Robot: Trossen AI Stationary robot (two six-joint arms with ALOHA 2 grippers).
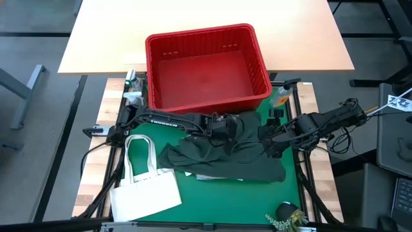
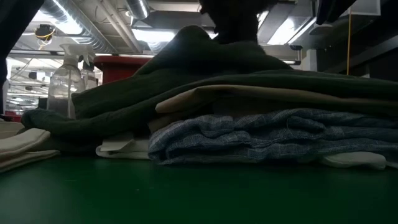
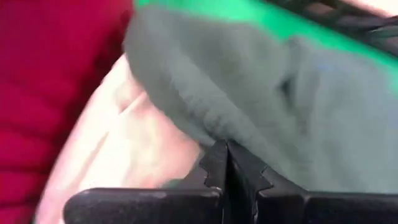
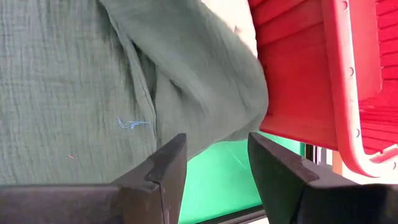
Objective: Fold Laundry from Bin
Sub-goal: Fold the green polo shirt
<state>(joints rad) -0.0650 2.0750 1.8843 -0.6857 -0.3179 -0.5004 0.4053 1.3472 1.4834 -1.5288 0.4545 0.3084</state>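
Over on the left of the green mat [image 1: 193,200], the white tote bag [image 1: 145,187] lies flat with its handles toward the back, not part of the job, and in the low view a clear spray bottle [image 2: 62,87] stands behind the heap. The red bin [image 1: 206,67] sits at the back of the table, and from above it looks empty, so the unloading seems finished. Just in front of it is the laundry, stacked: a blue-and-white striped piece [image 2: 261,137] low in the pile, a beige piece [image 2: 249,96] on it, some white cloth [image 2: 118,146] peeking out at the bottom, and the dark green garment [image 1: 225,158] draped over the lot. That top one still looks rumpled and spread wide, so by my reading most of the folding is done and this last piece is mid-fold. Now the left gripper [image 3: 227,165]: it is down at the back edge of the green garment near the bin, fingers pressed tight together, apparently pinching a fold of that green cloth, though the cloth between the tips is hard to make out. Across to the right gripper [image 4: 214,158]: jaws standing well apart over the garment's right edge beside the bin wall, holding nothing, both fingers well above the cloth.
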